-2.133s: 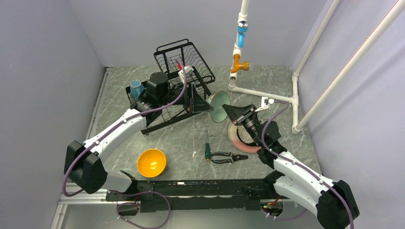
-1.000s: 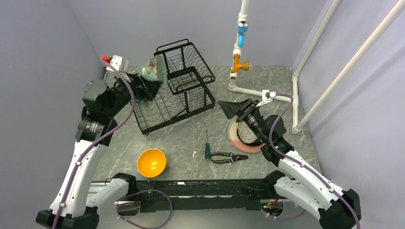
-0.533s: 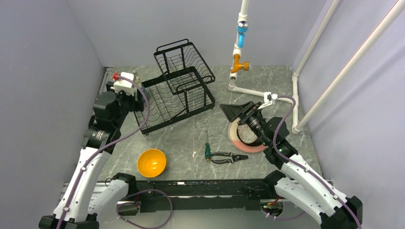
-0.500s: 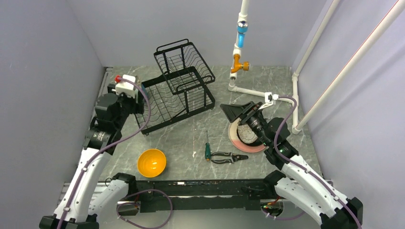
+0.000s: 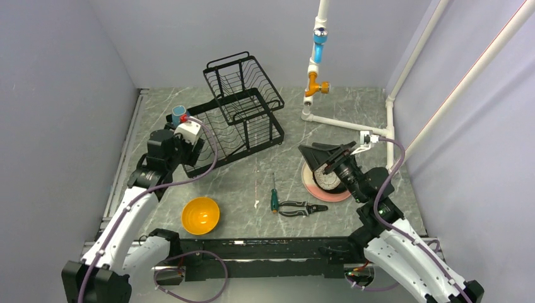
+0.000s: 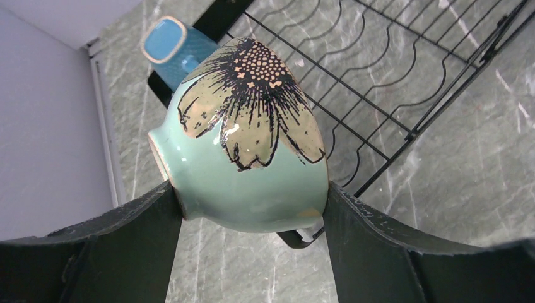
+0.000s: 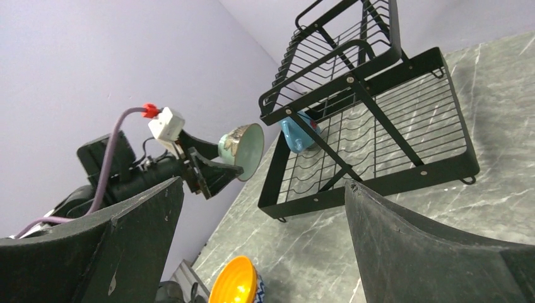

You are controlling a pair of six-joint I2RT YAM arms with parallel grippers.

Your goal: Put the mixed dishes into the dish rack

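The left pincer (image 6: pixel 249 202) is clamping the mint-green bowl (image 6: pixel 246 145) by its sides. The bowl is tipping sideways, its flower print towards the wrist camera, and it is hanging by the near-left edge of the dish rack (image 7: pixel 410 173). A blue mug (image 6: pixel 167 47) is lying at the rack's far-left corner. The right pincer (image 7: pixel 262 186) is gaping wide and gripping nothing — it is hovering over the speckled grey plate (image 5: pixel 327 180), which is resting on the pink plate (image 5: pixel 334 197). The orange bowl (image 5: pixel 200 215) is sitting on the table (image 5: pixel 252 183), well apart from the rack.
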